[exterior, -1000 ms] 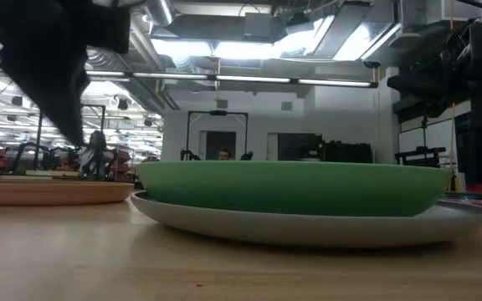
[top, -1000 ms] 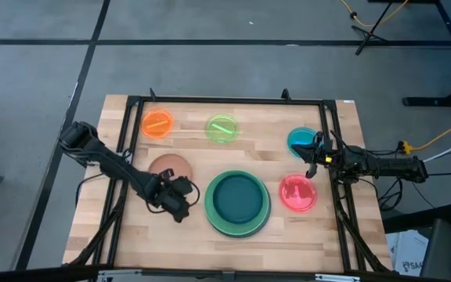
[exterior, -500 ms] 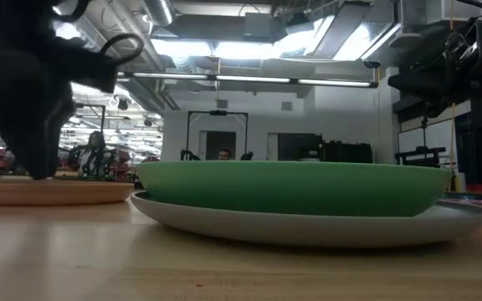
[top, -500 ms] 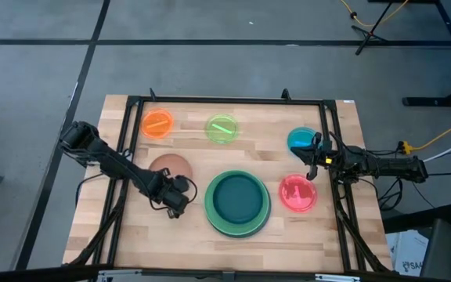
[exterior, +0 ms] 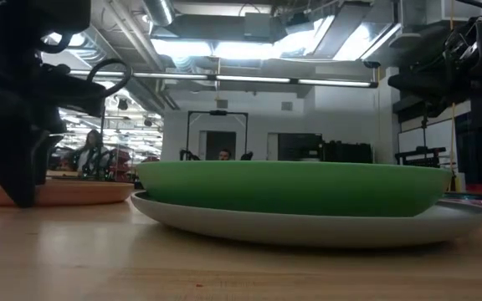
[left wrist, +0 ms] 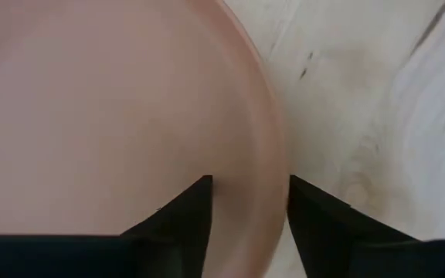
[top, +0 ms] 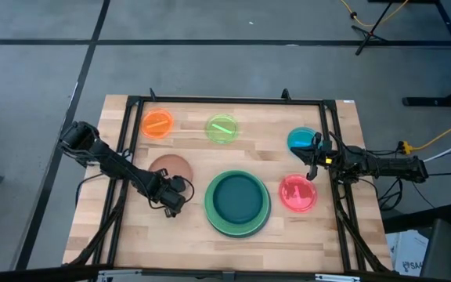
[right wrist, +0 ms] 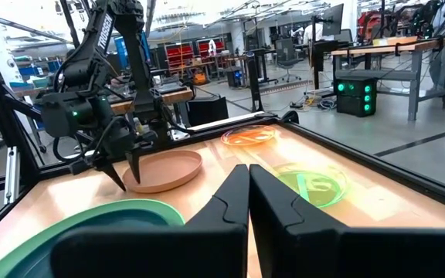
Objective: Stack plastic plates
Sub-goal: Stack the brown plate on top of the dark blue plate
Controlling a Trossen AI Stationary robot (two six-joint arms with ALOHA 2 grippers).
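The brown plate [top: 168,165] lies flat at the table's left. My left gripper [top: 171,195] stands open and pointing down over its near rim [left wrist: 273,147], with one finger [left wrist: 195,205] inside the plate and the other [left wrist: 307,212] outside. The dark teal plate [top: 237,197] sits in the light green plate [top: 210,205], which sits on the grey plate [exterior: 308,227]. Orange [top: 158,123], lime [top: 222,128], blue [top: 299,140] and pink-red [top: 297,193] plates lie singly. My right gripper [top: 312,159] is shut, raised between the blue and pink-red plates. My left gripper [left wrist: 249,181] straddles the brown plate's near rim from above, one finger inside the plate and one outside. I cannot tell whether either finger touches it. The plate lies flat on the table.
A black frame rail [top: 225,101] runs along the far edge, with more rails down both sides. Bare wood [top: 155,235] lies near the front-left edge. A person stands far back in the room [exterior: 223,155].
My left gripper has moved down and a little toward the table's left, onto the brown plate's near rim, until its fingertips reach table level. The plates and my right arm have stayed still.
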